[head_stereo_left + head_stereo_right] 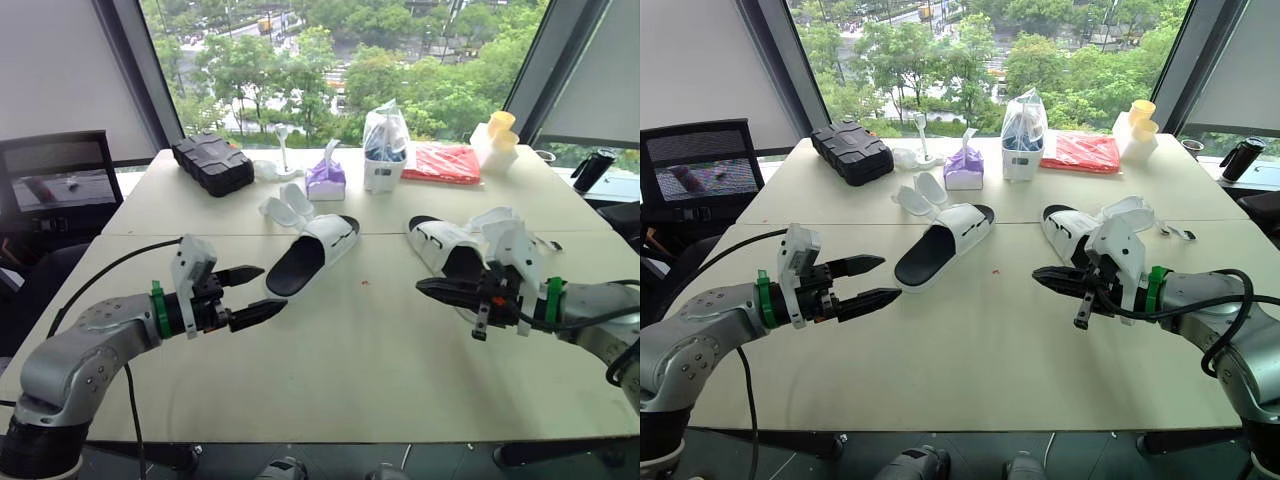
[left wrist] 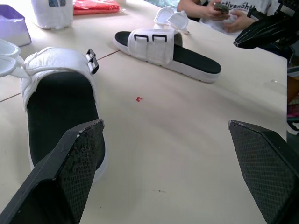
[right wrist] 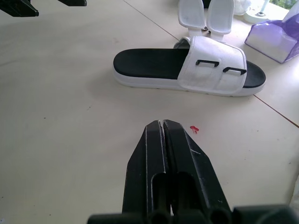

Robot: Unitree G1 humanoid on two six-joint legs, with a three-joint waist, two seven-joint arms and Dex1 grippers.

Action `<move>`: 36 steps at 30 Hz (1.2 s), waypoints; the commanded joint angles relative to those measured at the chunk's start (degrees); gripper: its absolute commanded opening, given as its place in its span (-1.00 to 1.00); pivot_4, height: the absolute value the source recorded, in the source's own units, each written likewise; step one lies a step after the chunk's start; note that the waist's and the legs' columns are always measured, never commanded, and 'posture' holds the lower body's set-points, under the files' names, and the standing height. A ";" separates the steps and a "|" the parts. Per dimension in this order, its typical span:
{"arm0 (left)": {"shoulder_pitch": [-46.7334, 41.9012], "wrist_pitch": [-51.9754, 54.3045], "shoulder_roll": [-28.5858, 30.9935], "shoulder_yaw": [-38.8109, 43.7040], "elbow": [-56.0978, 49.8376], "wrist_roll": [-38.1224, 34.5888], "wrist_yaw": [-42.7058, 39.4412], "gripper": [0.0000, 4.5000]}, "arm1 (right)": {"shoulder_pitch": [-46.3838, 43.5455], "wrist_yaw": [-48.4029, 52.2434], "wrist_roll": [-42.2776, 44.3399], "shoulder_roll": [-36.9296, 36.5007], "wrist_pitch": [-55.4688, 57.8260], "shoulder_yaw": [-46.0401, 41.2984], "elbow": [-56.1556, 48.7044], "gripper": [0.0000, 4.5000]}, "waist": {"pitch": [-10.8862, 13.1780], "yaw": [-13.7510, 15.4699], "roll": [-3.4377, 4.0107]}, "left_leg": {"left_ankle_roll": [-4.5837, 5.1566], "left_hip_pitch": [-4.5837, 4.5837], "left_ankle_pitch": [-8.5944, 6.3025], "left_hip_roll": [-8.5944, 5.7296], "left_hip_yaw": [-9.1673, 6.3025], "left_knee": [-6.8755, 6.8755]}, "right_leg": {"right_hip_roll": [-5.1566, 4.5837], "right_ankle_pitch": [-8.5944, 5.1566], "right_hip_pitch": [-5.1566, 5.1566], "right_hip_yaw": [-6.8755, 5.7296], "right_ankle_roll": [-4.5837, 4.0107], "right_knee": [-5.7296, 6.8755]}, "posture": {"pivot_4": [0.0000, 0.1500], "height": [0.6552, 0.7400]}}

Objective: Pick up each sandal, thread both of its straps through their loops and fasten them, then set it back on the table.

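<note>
left gripper (image 1: 272,287) is hovering spread wide and right gripper (image 1: 420,286) is hovering pinched shut over the table (image 1: 350,370); left sandal (image 1: 310,252) is lying just beyond the left gripper, right sandal (image 1: 440,245) is lying just behind the right gripper, straps loose.

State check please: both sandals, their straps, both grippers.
left sandal: flat on the table, straps unthreaded and splayed out.
right sandal: flat on the table, straps unthreaded, loops empty.
left gripper: open, holding nothing.
right gripper: shut, holding nothing.
</note>
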 commanded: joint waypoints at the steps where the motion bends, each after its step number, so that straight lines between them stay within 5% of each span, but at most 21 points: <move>1: -1.42 -0.83 0.10 -0.76 -0.39 0.40 -0.58 0.97 | 0.08 -0.23 0.36 0.27 -0.83 -1.29 -1.62 -1.00 | 0.00 -0.01 0.00 | 0.00 0.00 0.00 0.00 0.00 0.00 | 0.00 0.00 0.00 0.00 0.00 0.00 | 1.00 1.00; 32: -2.41 -1.33 -3.10 -3.02 -1.22 1.29 1.57 0.97 | -3.02 -0.85 -7.47 0.57 -7.42 1.77 4.19 -1.00 | 0.00 -0.08 0.00 | 0.00 0.00 0.01 0.00 0.01 0.01 | 0.01 0.01 0.00 0.00 0.02 0.01 | 1.00 1.00; 36: -2.23 -2.02 -4.54 -3.65 -1.47 1.79 2.31 1.00 | -6.79 -4.36 -18.58 -0.70 -14.45 4.97 12.22 -0.39 | 0.00 -0.05 0.00 | -0.02 0.02 0.02 0.00 0.02 0.01 | 0.02 0.01 0.00 0.00 0.02 0.03 | 1.00 1.00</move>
